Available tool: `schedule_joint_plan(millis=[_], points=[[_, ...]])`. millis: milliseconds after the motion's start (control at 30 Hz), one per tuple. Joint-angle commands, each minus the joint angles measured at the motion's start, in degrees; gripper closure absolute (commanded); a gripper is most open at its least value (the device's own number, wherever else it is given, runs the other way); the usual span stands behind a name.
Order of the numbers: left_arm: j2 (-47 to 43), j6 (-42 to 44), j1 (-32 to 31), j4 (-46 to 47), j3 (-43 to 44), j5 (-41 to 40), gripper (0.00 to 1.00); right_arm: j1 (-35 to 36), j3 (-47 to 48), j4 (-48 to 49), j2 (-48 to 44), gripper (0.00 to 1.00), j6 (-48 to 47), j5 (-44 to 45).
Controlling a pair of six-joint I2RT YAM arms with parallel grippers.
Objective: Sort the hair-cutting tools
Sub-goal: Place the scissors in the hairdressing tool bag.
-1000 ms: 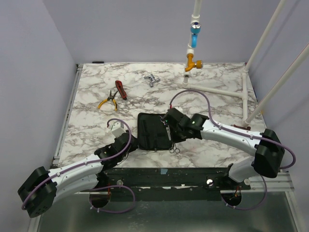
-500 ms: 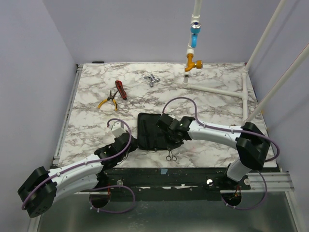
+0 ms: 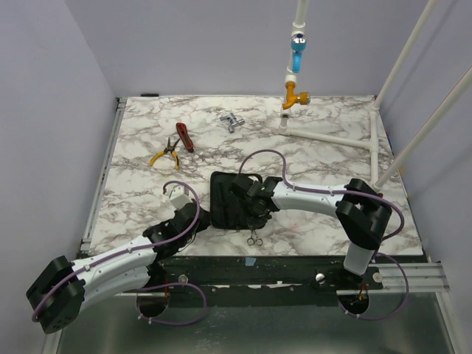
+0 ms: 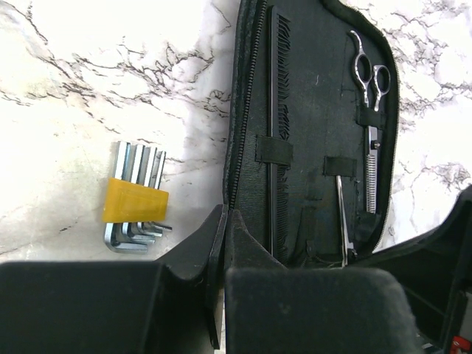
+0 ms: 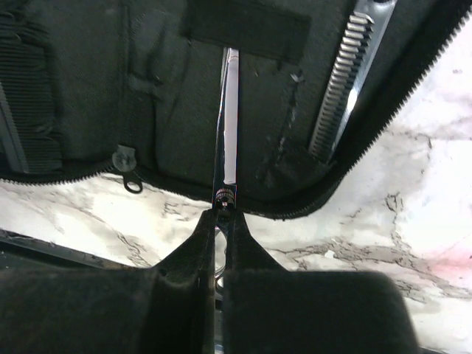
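Nearest the arms, the small thin silver-metal scissors (image 3: pixel 254 237) have their finger loops toward the bases and blades pointing away into the open black zip-up case (image 3: pixel 221 200); the right gripper (image 5: pixel 222 216) is clamped tight on them near the pivot. The left gripper (image 4: pixel 223 225) is closed on the case's near-left zip edge, beside steel hex keys in a yellow holder (image 4: pixel 134 200). The slim straight black comb (image 4: pixel 276 96) sits strapped inside, long axis running near to far, parallel to toothed silver thinning shears (image 4: pixel 372 158). Farther off lie yellow-handled pliers (image 3: pixel 165 154) and a red-handled tool (image 3: pixel 184 137)
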Motion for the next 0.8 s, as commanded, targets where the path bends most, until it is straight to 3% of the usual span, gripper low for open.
schedule_joint_plan(millis=[0, 433, 767], points=[[-1.67, 0.84, 0.04, -0.64, -0.95, -0.96, 1.00, 0.28, 3.07, 0.92, 2.67, 1.00, -1.82, 1.25], [-2.88, 2.15, 0.04, 0.88, -2.90, 0.20, 1.00, -1.61, 5.49, 2.06, 5.52, 0.99, -2.19, 2.43], [-2.34, 3.30, 0.03, 1.37, -3.10, 0.81, 1.00, -5.71, 6.82, 3.79, 6.26, 0.99, -2.08, -2.23]])
